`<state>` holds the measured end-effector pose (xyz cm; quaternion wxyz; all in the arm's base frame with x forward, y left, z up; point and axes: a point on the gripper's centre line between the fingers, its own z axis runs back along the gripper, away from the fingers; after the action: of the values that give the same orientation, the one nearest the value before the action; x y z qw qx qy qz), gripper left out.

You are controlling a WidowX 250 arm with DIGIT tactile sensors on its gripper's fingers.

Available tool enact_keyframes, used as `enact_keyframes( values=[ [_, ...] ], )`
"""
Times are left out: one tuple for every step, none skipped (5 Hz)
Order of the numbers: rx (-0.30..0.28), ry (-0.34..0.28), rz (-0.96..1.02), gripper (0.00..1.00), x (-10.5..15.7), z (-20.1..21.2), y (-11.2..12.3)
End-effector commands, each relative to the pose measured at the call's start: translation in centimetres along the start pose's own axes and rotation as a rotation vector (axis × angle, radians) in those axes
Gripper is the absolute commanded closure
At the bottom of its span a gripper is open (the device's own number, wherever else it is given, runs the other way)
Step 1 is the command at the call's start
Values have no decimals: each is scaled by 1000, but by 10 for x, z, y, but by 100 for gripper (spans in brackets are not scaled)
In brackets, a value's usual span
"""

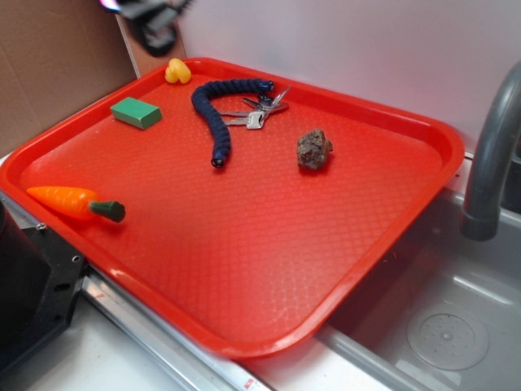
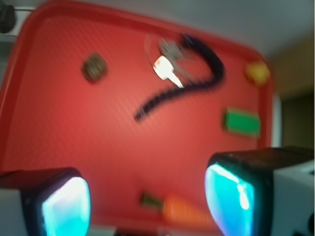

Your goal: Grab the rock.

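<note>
The rock [image 1: 313, 150], a small lumpy brown-grey stone, lies on the red tray [image 1: 244, 269], right of centre toward the back. In the blurred wrist view the rock [image 2: 94, 67] is at the upper left, far from the fingers. My gripper [image 2: 147, 199] is open and empty, high above the tray, with its two cyan-lit fingertips [image 2: 64, 206] wide apart. In the exterior view only a dark blurred part of the arm [image 1: 155, 24] shows at the top left, beyond the tray's back edge.
A bunch of silver keys [image 1: 259, 114] on a dark blue coiled cord [image 1: 216, 114] lies left of the rock. A green block [image 1: 136, 112], a yellow toy [image 1: 177, 72] and a toy carrot [image 1: 75, 202] sit on the tray's left side. A grey faucet [image 1: 492, 155] and sink [image 1: 440, 326] are at right.
</note>
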<state>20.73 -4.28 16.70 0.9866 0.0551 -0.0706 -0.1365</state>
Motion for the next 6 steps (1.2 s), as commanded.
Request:
enact_keyframes(
  values=[
    [-154,-96,-263,0,70,-60,-17],
    [-174,-61,-343,0,79,-85,-36],
    [-190,-53,-406,0,80,-102,-51],
    [-164,-50,-478,0,82,-110,-66],
    [-91,-1,-467,0,89,-136,-61],
    [-74,21,-437,0,93,-149,-51]
  ],
)
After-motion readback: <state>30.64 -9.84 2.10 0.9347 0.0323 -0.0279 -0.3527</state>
